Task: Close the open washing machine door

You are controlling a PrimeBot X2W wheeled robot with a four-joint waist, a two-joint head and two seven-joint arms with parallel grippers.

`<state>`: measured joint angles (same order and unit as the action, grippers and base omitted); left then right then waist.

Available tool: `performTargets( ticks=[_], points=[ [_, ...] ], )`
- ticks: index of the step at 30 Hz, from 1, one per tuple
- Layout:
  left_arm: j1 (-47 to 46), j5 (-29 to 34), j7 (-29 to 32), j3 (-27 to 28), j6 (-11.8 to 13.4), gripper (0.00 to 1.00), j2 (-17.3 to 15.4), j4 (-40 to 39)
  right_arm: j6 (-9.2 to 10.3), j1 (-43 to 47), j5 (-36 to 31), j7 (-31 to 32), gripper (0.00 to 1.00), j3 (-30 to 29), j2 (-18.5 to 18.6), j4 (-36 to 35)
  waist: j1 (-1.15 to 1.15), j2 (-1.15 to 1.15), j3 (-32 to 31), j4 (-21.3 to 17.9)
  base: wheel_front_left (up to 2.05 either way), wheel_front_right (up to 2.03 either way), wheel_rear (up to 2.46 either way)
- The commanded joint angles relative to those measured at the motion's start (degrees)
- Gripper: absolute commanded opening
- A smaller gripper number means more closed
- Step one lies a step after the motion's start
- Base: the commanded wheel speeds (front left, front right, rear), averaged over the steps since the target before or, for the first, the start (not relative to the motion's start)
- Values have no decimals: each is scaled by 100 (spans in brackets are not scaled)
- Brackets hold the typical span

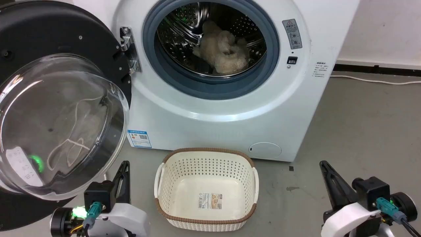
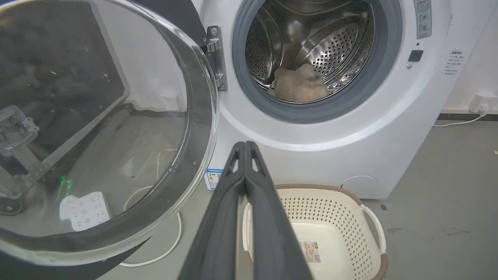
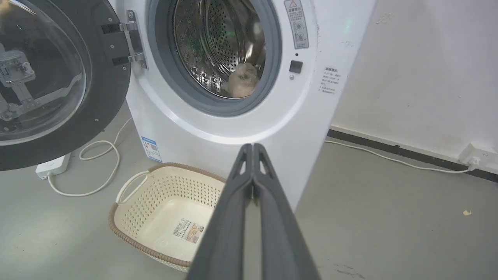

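Note:
The white washing machine (image 1: 230, 112) fills the upper middle of the head view, its grey-gasketed steel drum holding a beige fluffy item (image 1: 223, 49). Swung wide open to the left on a metal hinge (image 1: 129, 49) is the washing machine door (image 1: 59, 118), black with a bulging clear glass window. My left gripper (image 1: 125, 164) is shut and empty, low and just below the door's right rim. In the left wrist view the door (image 2: 97, 128) is at the left of the shut fingers (image 2: 246, 146). My right gripper (image 1: 324, 163) is shut and empty at the lower right, apart from the machine (image 3: 233, 116).
A cream perforated basket (image 1: 206, 158) with a brown rim stands on the grey floor before the machine, between my grippers. A white power strip (image 3: 52, 166) and a looped cable (image 3: 97, 163) lie on the floor under the door. A wall with a black skirting runs at the right.

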<state>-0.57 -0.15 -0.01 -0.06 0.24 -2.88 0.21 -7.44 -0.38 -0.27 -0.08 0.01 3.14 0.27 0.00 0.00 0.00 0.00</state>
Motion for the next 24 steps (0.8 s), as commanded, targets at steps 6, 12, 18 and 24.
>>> performTargets(
  ticks=[6,12,18,24],
  points=[
    [57,15,1,6,-24,0,1,-21,-5,38,27,8,0,-1,-26,-27,0,0,0,0,0,0,0],
    [57,15,1,6,-24,0,1,-21,-5,38,27,8,0,-1,-26,-27,0,0,0,0,0,0,0],
    [57,15,1,6,-24,0,1,-21,-5,38,27,8,0,-1,-26,-27,0,0,0,0,0,0,0],
    [57,15,1,6,-24,0,1,-21,-5,38,27,8,0,-1,-26,-27,0,0,0,0,0,0,0]
  ],
)
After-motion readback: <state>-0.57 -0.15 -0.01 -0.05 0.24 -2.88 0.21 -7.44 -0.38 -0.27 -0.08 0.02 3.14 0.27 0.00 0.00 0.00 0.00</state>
